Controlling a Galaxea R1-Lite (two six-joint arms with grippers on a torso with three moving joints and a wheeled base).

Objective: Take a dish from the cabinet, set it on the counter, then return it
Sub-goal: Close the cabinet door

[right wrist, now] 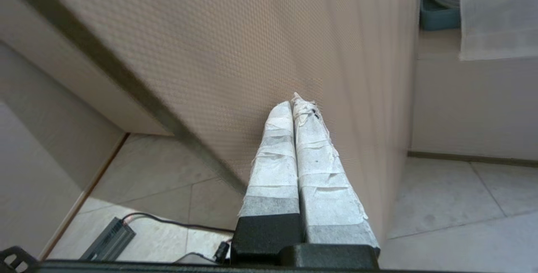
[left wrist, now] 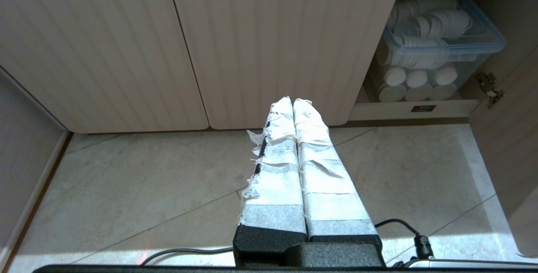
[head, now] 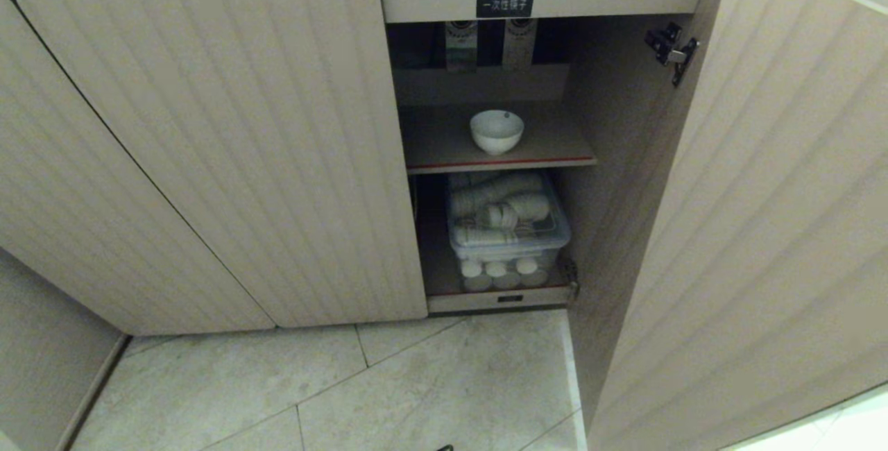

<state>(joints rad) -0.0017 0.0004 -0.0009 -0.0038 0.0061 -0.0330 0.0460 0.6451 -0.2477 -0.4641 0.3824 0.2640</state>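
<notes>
The right tool (right wrist: 294,104), pressed shut and empty, faces the open cabinet door (right wrist: 260,54); the bowl (head: 496,131) sits beyond it, on the shelf (head: 555,149).

From my head camera neither arm shows. The small black label with white characters (head: 505,3) starts with the Chinese for disposable. Two patterned hanging strips (head: 460,45) vanish into shadow behind the beige ribbed cabinet's (head: 229,139) upper shelf.

Catering kitchen: ribbed beige cabinet (head: 222,139) with labelled door; bin of stacked cups (head: 506,229); tiled floor (head: 416,395)
</notes>
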